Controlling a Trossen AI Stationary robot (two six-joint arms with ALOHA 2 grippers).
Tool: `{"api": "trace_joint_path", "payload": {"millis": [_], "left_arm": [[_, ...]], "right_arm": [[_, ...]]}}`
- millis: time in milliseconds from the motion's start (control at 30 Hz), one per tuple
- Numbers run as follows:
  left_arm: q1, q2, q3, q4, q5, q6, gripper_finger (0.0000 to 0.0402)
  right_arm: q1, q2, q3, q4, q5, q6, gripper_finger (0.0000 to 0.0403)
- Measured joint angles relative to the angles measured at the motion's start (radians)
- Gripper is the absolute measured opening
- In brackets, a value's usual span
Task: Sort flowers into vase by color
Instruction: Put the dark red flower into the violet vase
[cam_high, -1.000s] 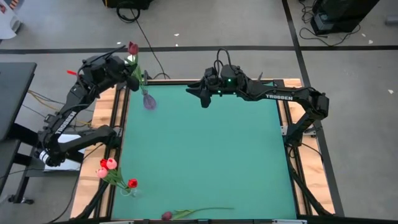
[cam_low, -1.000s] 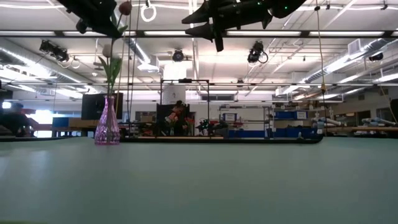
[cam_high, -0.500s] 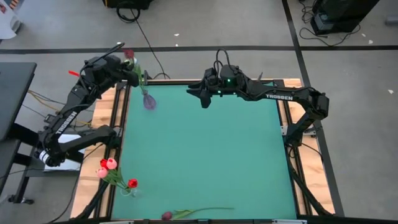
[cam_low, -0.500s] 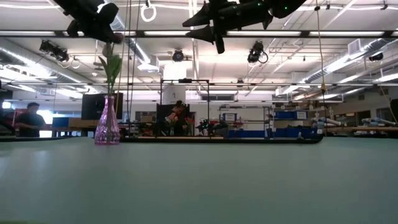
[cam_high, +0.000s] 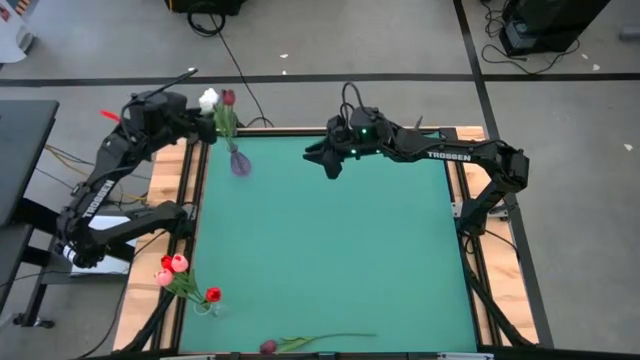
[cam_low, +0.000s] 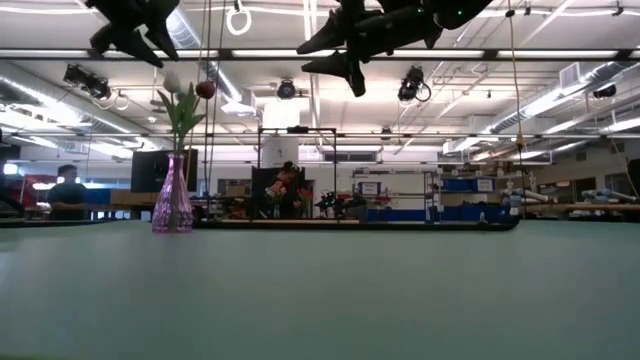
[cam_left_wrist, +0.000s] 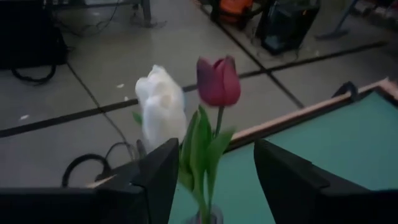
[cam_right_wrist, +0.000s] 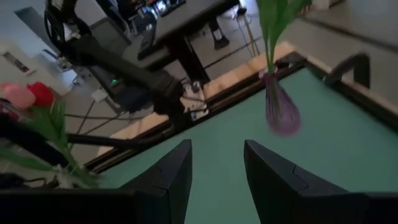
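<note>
A wide workshop floor, grey and cable-strewn, surrounds your green table (cam_high: 330, 250), and off we go. Your left gripper (cam_high: 190, 108) sits at the upper left of the high view, fingers spread with nothing between them, just beside the purple vase (cam_high: 240, 163). In that vase, a white tulip (cam_left_wrist: 160, 106) and a dark red tulip (cam_left_wrist: 218, 81) stand upright side by side, stems down the narrow neck. Your right gripper (cam_high: 322, 158) hovers over the table's upper middle, jaws parted and empty, pointing toward the vase. Further out, at the lower left of the high view, a second vase (cam_high: 203, 306) holds pink and red tulips (cam_high: 176, 265), and one dark tulip (cam_high: 269, 347) lies flat along the bottom edge, long stem (cam_high: 330, 338) trailing to the right. These flowers look feather-light, thin bendy stems and soft heads that would crush. So take that lying one by the stem, I'd say somewhere mid-length, clear of the head, gently, since a stem this slim could slip or swing. The narrow vases look tippy too, so mind them.
</note>
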Motion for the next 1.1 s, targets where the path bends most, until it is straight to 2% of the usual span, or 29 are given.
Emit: {"api": "trace_joint_path", "payload": {"millis": [133, 267, 467, 600, 733, 867, 1100], "left_arm": [[0.0, 0.0, 0.077, -0.14, -0.001, 0.006, 0.0215], [-0.008, 0.0, 0.124, -0.268, 0.007, -0.031, 0.0215], [-0.081, 0.02, 0.119, -0.457, 0.087, -0.057, 0.0213], [-0.157, 0.02, 0.119, -0.491, 0.179, -0.15, 0.0198], [-0.253, 0.021, 0.119, -0.489, 0.259, -0.213, 0.0178], [-0.352, 0.027, 0.119, -0.467, 0.32, -0.218, 0.0167], [-0.545, 0.042, 0.119, -0.382, 0.379, -0.069, 0.016]], "right_arm": [[0.0, 0.0, 0.0, -0.091, -0.02, 0.046, 0.0154], [0.0, 0.0, 0.0, -0.22, -0.096, 0.008, 0.0154], [0.03, 0.0, 0.0, -0.394, -0.115, -0.074, 0.0154], [0.07, 0.0, 0.0, -0.475, -0.099, -0.115, 0.0154], [0.12, 0.0, 0.0, -0.498, -0.044, -0.14, 0.0154], [0.17, 0.0, 0.0, -0.479, 0.009, -0.058, 0.0154], [0.335, 0.056, 0.002, -0.351, 0.199, -0.076, 0.0154]]}}
